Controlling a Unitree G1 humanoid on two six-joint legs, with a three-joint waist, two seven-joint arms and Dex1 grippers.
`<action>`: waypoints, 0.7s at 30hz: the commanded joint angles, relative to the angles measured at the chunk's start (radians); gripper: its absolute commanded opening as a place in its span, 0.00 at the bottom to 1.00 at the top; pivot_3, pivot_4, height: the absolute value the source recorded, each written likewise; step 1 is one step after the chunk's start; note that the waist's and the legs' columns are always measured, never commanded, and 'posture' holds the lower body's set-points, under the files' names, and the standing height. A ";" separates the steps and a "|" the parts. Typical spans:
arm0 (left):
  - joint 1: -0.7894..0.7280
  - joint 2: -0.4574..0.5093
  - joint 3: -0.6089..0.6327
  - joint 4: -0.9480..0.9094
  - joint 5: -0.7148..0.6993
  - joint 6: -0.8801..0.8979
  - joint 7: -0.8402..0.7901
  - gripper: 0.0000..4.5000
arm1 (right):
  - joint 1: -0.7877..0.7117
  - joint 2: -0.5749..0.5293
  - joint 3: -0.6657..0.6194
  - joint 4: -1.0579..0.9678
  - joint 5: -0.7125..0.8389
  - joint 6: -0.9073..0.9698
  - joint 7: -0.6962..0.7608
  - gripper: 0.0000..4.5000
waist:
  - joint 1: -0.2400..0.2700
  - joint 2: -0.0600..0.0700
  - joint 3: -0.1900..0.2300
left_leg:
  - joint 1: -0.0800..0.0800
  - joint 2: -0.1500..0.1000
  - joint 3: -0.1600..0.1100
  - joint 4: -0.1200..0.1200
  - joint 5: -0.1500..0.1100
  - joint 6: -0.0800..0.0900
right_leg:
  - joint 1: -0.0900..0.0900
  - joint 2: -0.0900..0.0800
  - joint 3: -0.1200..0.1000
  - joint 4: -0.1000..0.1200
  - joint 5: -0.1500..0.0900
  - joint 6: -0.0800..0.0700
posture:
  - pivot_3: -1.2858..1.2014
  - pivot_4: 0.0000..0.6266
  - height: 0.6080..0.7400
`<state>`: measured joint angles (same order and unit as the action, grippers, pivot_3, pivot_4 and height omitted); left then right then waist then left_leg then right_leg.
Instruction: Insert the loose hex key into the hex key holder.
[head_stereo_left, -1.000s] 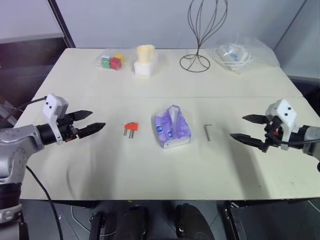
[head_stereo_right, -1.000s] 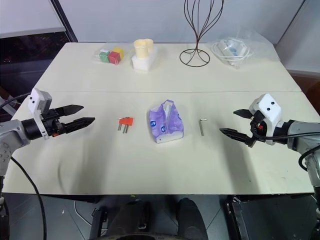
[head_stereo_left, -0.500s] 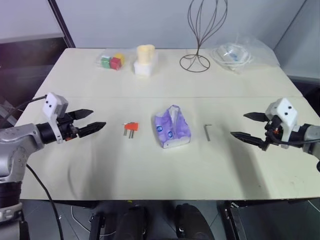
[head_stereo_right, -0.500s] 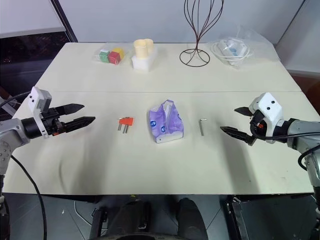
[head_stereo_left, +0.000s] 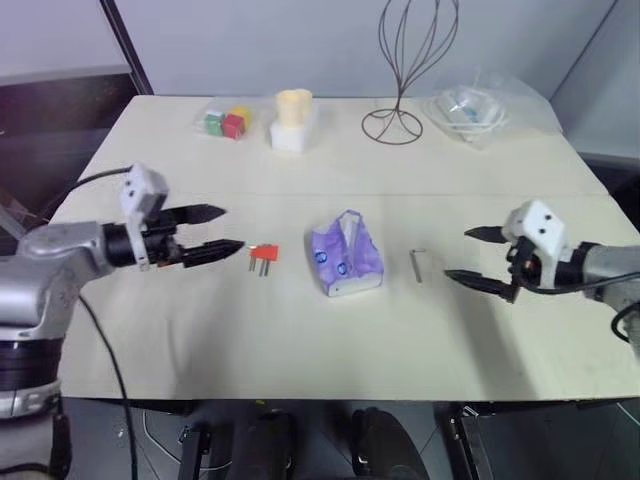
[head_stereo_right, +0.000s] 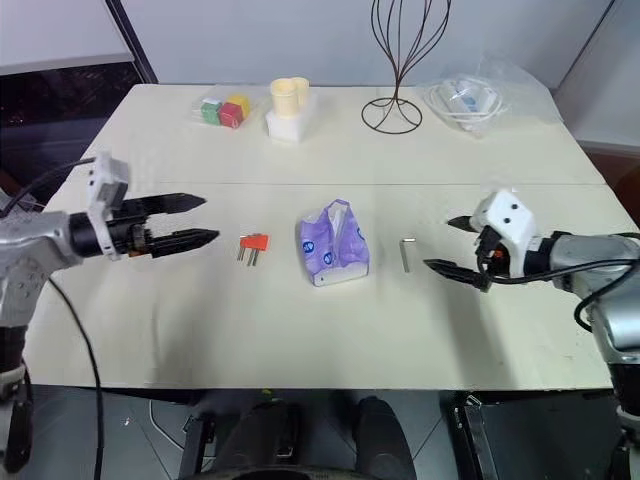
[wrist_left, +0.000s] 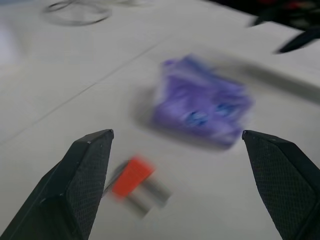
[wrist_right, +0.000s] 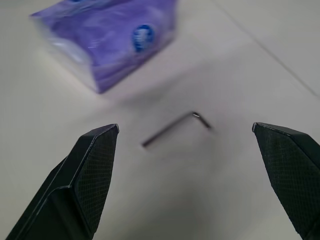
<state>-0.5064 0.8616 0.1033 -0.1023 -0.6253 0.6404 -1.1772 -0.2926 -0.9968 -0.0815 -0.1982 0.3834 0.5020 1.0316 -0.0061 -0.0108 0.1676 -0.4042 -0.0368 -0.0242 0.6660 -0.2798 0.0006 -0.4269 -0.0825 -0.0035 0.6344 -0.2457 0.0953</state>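
The loose hex key (head_stereo_left: 417, 264) is a thin grey L-shaped rod lying flat on the cream table (head_stereo_left: 300, 330), right of a purple tissue pack. My right gripper (head_stereo_left: 462, 255) hovers open just right of it, fingertips pointing at it; the right wrist view has the loose hex key (wrist_right: 175, 129) between the spread fingers (wrist_right: 85, 175). The hex key holder (head_stereo_left: 264, 254) is a small red-orange block with short dark keys, left of the pack. My left gripper (head_stereo_left: 228, 228) is open just left of the holder, and the hex key holder (wrist_left: 132, 180) lies ahead in the left wrist view.
A purple tissue pack (head_stereo_left: 345, 255) lies between holder and key. Along the far edge stand coloured blocks (head_stereo_left: 224, 123), a cream cup on a white base (head_stereo_left: 292, 118), a wire stand (head_stereo_left: 398, 70) and a clear bag (head_stereo_left: 465, 105).
My left gripper has swung right and a little up, close to the holder. My right gripper has edged left toward the loose key. Both stayed open.
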 joint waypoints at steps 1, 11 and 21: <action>-0.040 0.022 -0.070 0.018 0.053 -0.056 -0.082 0.96 | -0.078 0.034 0.082 -0.074 -0.014 -0.028 0.034 0.99 | -0.008 0.000 0.000 | 0.000 0.000 0.000 0.000 0.000 0.000 | 0.000 0.001 0.000 0.000 0.000 0.000 | 0.52 0.24 1.00; -0.042 -0.032 -0.075 0.053 0.094 -0.095 -0.036 0.96 | -0.197 0.314 0.343 0.099 -0.212 -0.234 -0.019 0.99 | -0.003 0.000 0.000 | -0.001 -0.001 0.000 0.003 -0.001 0.002 | 0.000 0.003 -0.001 0.001 0.000 0.001 | 0.52 0.24 1.00; 0.040 -0.050 -0.016 -0.018 0.069 -0.067 0.060 1.00 | -0.304 0.361 0.490 0.422 -0.550 -0.635 -0.120 0.71 | -0.008 0.000 0.000 | -0.001 -0.001 0.000 0.002 0.000 0.001 | -0.001 0.004 -0.001 0.001 0.001 0.002 | 0.52 0.24 1.00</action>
<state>-0.4656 0.8110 0.0470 -0.0866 -0.5403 0.5761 -1.1315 -0.5794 -0.6205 0.3995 0.1912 -0.1067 -0.0661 0.9335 -0.0138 -0.0111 0.1677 -0.4046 -0.0380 -0.0239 0.6684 -0.2798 0.0013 -0.4276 -0.0788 -0.0042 0.6357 -0.2450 0.0969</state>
